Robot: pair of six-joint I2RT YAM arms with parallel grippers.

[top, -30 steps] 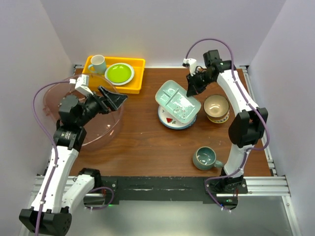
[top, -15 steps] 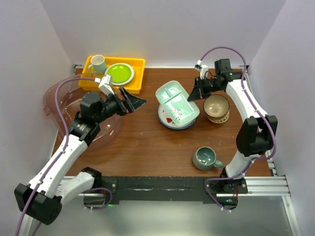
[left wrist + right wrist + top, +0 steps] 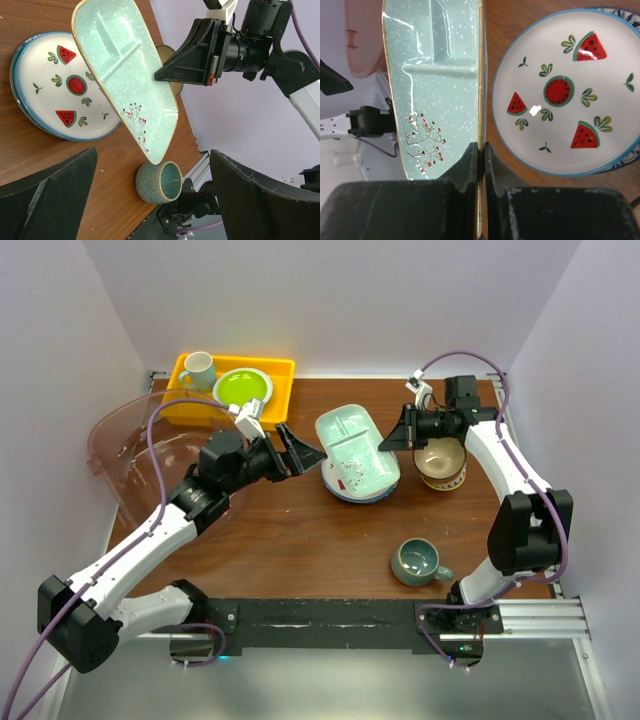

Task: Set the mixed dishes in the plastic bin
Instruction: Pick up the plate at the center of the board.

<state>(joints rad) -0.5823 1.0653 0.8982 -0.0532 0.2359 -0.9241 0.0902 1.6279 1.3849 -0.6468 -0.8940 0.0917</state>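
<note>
Lab test cell, white walls [image 3: 330, 300], alu frame [image 3: 545, 615], tabletop [image 3: 300, 530]

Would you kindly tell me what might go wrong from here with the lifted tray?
The right pincer holds the green tray only by its thin rim, tilted on edge, so it may slip and fall onto the watermelon plate below. The open left pincer is close by and may knock the tray loose.

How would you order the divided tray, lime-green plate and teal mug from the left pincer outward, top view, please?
1. Divided tray, just right of the left pincer.
2. Lime-green plate, behind it, in the yellow tray.
3. Teal mug, front right.
</note>
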